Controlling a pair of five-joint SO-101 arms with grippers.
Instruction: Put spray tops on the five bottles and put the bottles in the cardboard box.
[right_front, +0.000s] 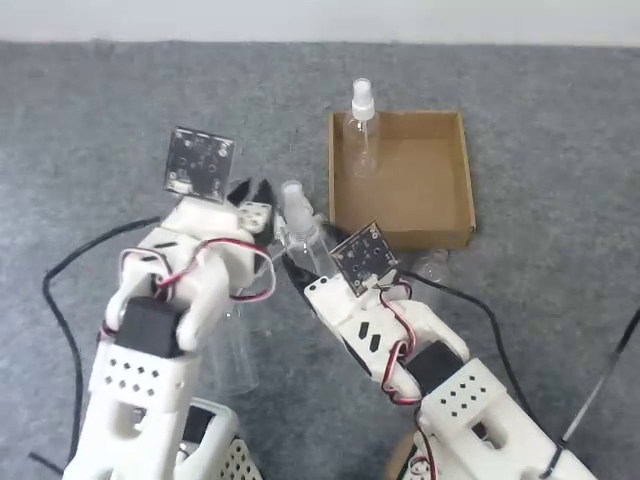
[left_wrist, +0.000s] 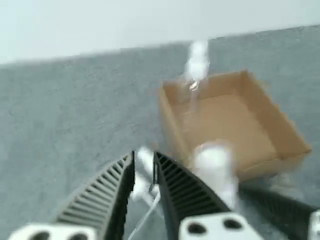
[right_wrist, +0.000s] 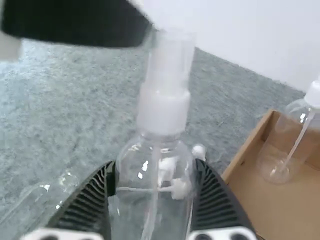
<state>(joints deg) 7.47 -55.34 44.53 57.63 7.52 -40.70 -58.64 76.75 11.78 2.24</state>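
- R pincer (right_wrist: 154, 171) was clamped round the body of a clear bottle (right_front: 300, 235); bottle upright, just beside the cardboard box (right_front: 468, 185); a spray top (right_front: 292, 193) sat on its neck
- L pincer (right_front: 250, 198) hung close by that top; couldn't tell whether it gripped anything
- one capped bottle (right_front: 362, 130) stood inside the box, in a corner away from the arms
- step, prob.: capping of bottle no. 2 about done; next move calls for making sure the top's seated, L clear, then R lifting over the box wall & setting down w/o knocking the 1st
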